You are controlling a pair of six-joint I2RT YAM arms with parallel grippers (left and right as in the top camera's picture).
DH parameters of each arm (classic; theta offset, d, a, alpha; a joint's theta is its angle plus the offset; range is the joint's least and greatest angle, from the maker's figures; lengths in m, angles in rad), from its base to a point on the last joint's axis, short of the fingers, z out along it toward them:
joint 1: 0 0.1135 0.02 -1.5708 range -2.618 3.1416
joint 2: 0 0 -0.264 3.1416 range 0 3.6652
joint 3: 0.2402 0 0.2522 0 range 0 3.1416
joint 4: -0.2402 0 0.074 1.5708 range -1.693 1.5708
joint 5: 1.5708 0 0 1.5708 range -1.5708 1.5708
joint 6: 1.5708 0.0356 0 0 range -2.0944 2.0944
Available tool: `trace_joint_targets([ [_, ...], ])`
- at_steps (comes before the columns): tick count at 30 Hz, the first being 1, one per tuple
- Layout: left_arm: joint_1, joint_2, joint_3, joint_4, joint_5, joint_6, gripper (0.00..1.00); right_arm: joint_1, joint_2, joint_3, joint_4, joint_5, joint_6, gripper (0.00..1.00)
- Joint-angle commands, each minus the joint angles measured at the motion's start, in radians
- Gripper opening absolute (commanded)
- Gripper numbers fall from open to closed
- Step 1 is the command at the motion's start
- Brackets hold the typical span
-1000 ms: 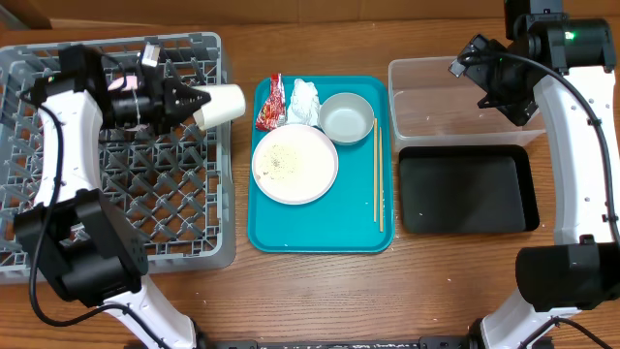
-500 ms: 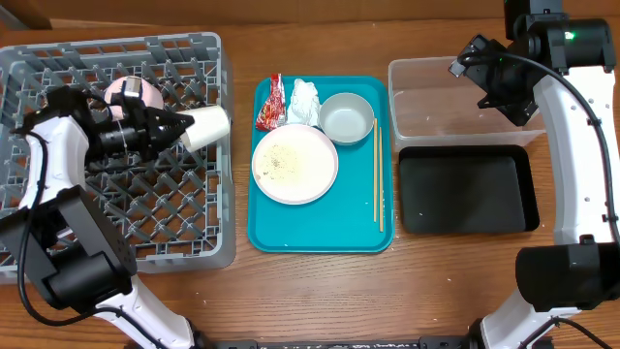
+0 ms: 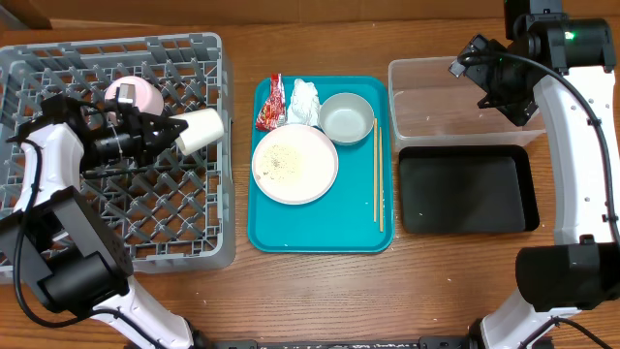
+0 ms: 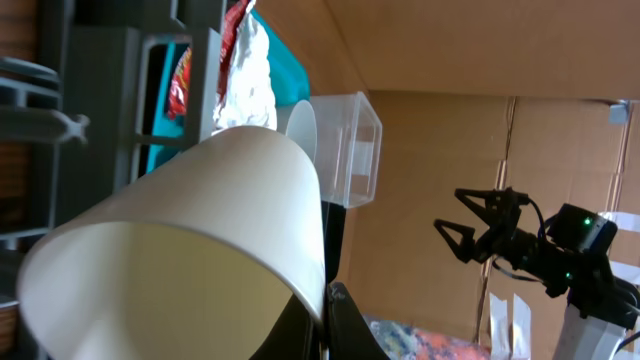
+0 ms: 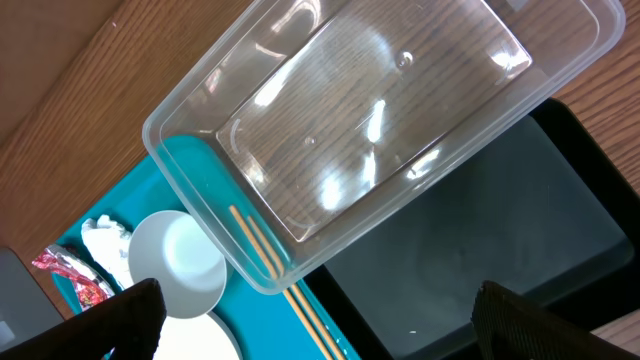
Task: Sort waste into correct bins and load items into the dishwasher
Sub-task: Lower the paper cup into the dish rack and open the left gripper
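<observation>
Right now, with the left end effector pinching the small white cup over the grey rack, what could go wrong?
1. The left end effector grips the small white cup by its rim only, tilted sideways near the right wall of the grey plastic lattice dish rack. Released like that, it may roll or tip out.
2. The pinkish round bowl sits close beside the left arm, so a swing could knock it.

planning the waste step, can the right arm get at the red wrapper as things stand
Probably yes: the right gripper is open and empty over the clear tub, and the red wrapper lies uncovered at the teal tray's far left corner, though it's a long reach.
</observation>
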State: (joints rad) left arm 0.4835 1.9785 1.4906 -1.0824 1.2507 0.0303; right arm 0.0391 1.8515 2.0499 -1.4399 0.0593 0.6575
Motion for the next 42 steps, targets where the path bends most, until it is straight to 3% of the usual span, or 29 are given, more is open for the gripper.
trace_joint_targets([
  [1,0.016,-0.020,-0.024,0.008,-0.077,0.026,0.04,-0.002,-0.005,0.018,0.002,0.011,-0.004,1.00],
  [9,0.016,-0.020,-0.024,0.007,-0.286,-0.091,0.05,-0.002,-0.005,0.018,0.002,0.010,-0.004,1.00],
  [17,0.016,-0.020,-0.024,0.038,-0.312,-0.097,0.08,-0.002,-0.005,0.018,0.002,0.011,-0.004,1.00],
  [24,0.016,-0.020,-0.024,0.061,-0.313,-0.097,0.36,-0.002,-0.005,0.018,0.002,0.010,-0.004,1.00],
  [27,0.016,-0.020,-0.024,0.063,-0.316,-0.098,0.36,-0.002,-0.005,0.018,0.002,0.010,-0.004,1.00],
  [34,0.023,-0.021,-0.021,0.059,-0.319,-0.098,0.23,-0.002,-0.005,0.018,0.001,0.010,-0.004,1.00],
  [38,0.023,-0.023,-0.012,0.052,-0.340,-0.103,0.24,-0.002,-0.005,0.018,0.001,0.010,-0.004,1.00],
  [42,0.023,-0.024,0.019,0.003,-0.491,-0.152,0.31,-0.002,-0.005,0.018,0.002,0.010,-0.004,1.00],
])
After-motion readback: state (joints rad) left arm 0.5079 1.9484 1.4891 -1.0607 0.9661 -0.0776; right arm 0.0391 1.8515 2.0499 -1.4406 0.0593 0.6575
